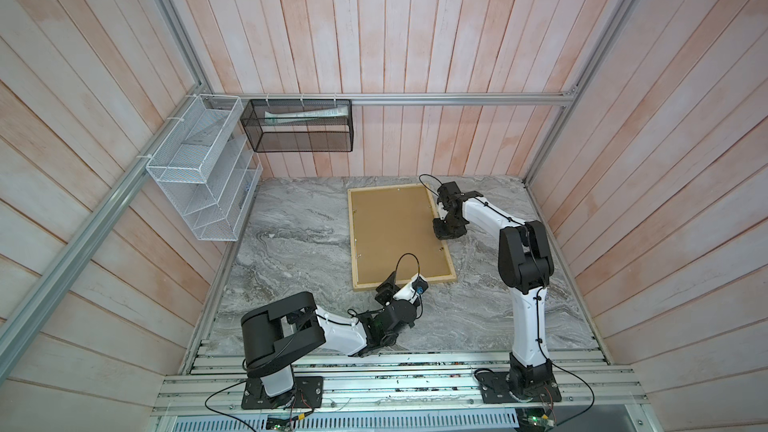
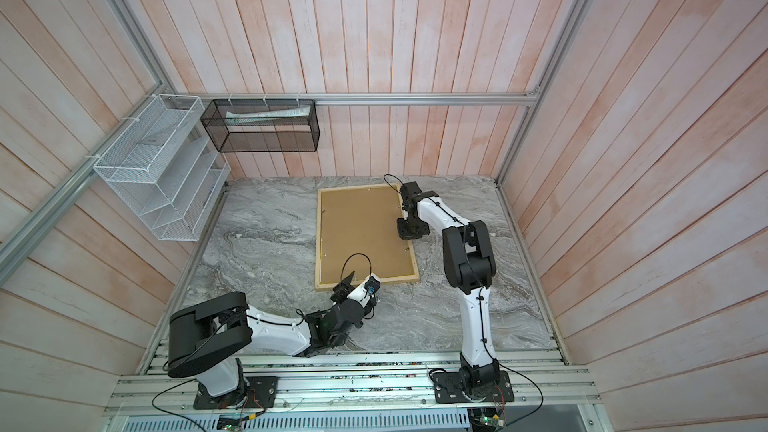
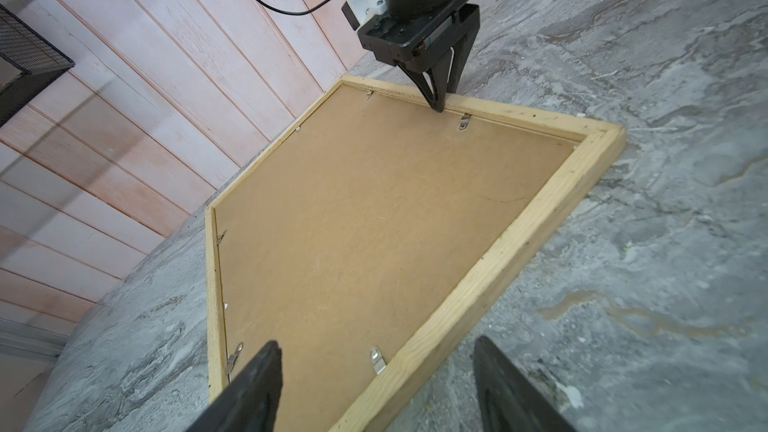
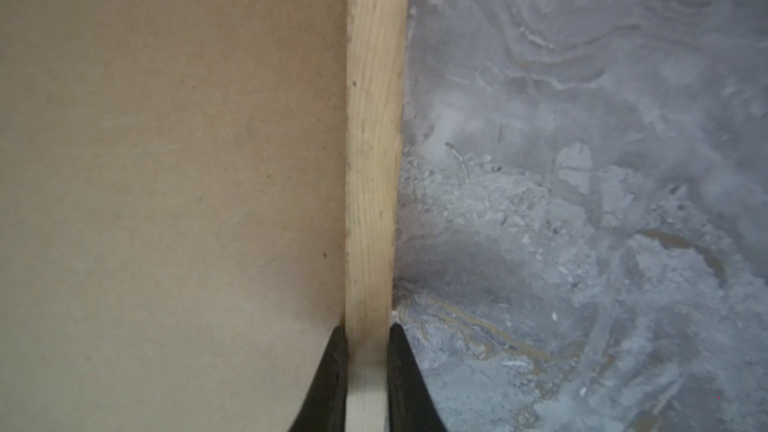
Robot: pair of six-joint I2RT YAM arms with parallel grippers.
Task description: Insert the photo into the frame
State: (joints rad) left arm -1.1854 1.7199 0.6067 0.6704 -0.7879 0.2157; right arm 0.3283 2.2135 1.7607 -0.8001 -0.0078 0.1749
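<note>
A large rectangular picture frame of thin pale wood (image 3: 498,251) is laid flat, back upward, on the grey marble-patterned desk (image 1: 291,243). In both top views it is seen toward the far wall and about midway from side to side. A plain brown backing board (image 3: 374,222) is seated inside the picture frame, and small metal turn clips (image 3: 377,361) are set along its edges.

The right long rail of the picture frame is pinched by the right fingers (image 4: 330,384). In the right wrist view one tip is pressed to the rail's inner side, at the board's edge, and the other to its outer side, by the desk.

The left fingers (image 3: 257,388) are spread wide at the near short rail. One tip is seen over the backing board and the other over the desk beyond the rail; whether either touches cannot be told.

A white wire rack (image 1: 199,168) and a black mesh basket (image 1: 297,126) are hung on the walls, well apart from the picture frame.
</note>
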